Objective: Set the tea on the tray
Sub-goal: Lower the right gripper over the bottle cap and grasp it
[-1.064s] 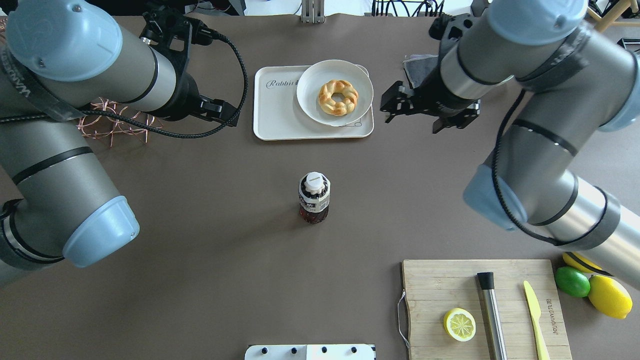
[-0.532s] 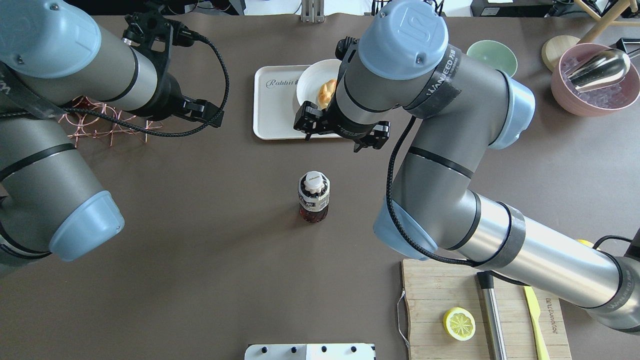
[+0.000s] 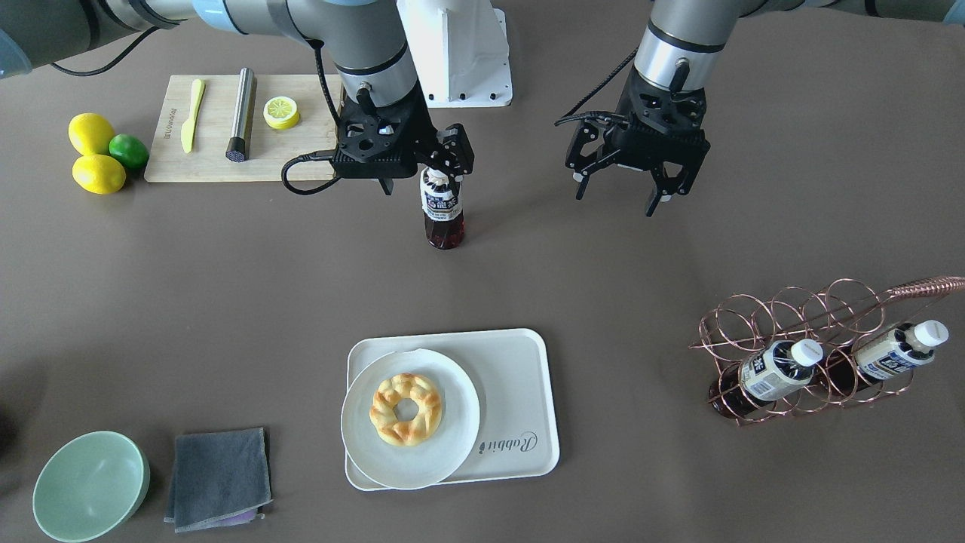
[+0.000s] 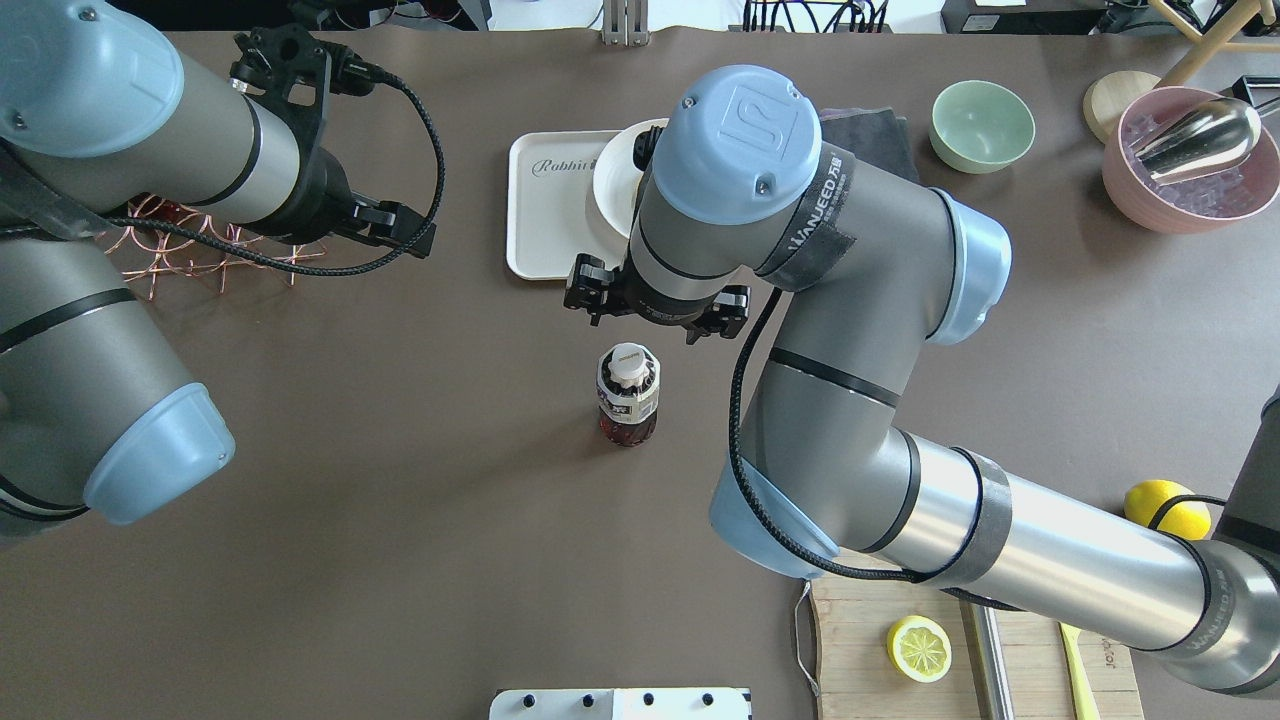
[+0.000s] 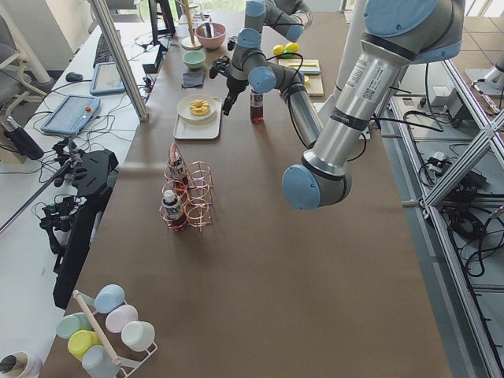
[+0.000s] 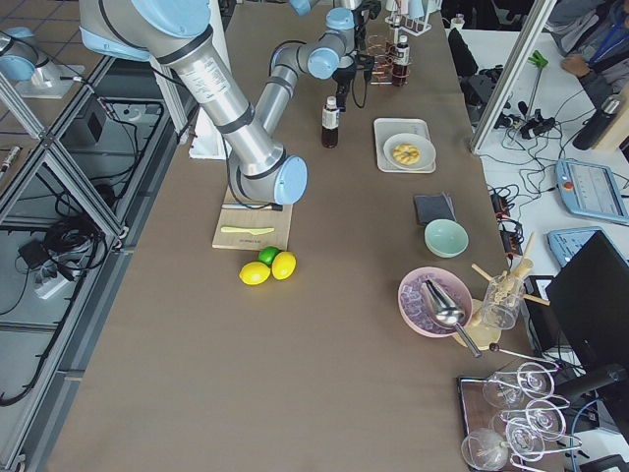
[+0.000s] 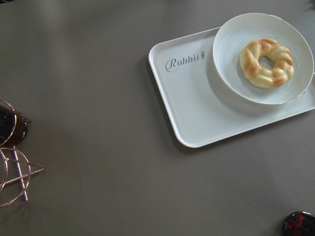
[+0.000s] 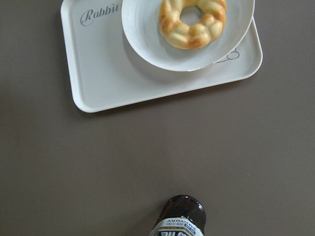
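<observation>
The tea (image 4: 628,395) is a small bottle of dark reddish liquid with a white cap, standing upright at mid-table (image 3: 442,211). Its base shows at the bottom edge of the right wrist view (image 8: 179,219). The cream tray (image 4: 545,210) with "Rabbit" script lies beyond it (image 3: 513,392) (image 8: 98,73) (image 7: 197,103). My right gripper (image 4: 652,318) is open and empty, hovering above the bottle's cap, just on the tray side (image 3: 422,172). My left gripper (image 3: 617,194) (image 4: 400,228) is open and empty, left of the tray.
A white plate (image 3: 452,445) with a braided bread ring fills the tray's right half. A copper wire rack (image 3: 799,332) holds two more bottles. A cutting board (image 3: 219,162), lemons (image 3: 90,132), green bowl (image 3: 90,483), grey cloth (image 3: 219,475) and pink bowl (image 4: 1190,160) stand around.
My right arm swung left from beside the tray, crossed over it and came down toward the bottle. My left arm drew back a little to the left.
</observation>
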Available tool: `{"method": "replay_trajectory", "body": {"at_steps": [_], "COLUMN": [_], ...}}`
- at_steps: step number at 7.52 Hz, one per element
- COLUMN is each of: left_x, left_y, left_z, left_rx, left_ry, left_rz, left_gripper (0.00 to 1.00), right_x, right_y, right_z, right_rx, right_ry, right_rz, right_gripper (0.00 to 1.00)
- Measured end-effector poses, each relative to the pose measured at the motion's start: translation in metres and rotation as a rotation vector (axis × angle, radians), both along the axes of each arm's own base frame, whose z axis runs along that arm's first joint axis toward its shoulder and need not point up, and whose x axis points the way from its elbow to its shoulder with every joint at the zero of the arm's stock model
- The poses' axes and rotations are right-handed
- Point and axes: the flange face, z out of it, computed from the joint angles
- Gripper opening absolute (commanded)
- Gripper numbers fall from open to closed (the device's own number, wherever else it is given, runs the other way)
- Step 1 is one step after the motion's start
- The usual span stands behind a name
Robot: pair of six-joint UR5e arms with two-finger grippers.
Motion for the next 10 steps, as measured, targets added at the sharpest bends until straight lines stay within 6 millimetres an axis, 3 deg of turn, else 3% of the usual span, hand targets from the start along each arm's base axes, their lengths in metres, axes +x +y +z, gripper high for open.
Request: {"method": "replay_trajectory", "body": {"at_steps": [1, 5, 8, 10], "left_x": [-0.001, -0.003, -0.003, -0.003], "left_y": [0.0, -0.001, -0.002, -0.002], "left_z": [0.0, 0.003, 0.005, 0.005], "left_rx": [-0.003, -0.015, -0.019, -0.021], "left_ry": [0.003, 0.004, 0.003, 0.004], "left_rz": [0.002, -0.002, -0.004, -0.005], "left_gripper": [0.94, 0.95, 0.95, 0.95], "right_x": [-0.006, -0.02, -0.021, -0.023], "right_y": [0.006, 0.022, 0.023, 0.023], "right_z": [0.0, -0.012, -0.01, -0.007], "right_rx": [0.0, 0.009, 0.006, 0.005], "right_ry": [0.014, 0.034, 0.051, 0.057], "right_rz": [-0.004, -0.021, -0.021, -0.023], "right_gripper": [0.33, 0.35, 0.46, 0.45]}}
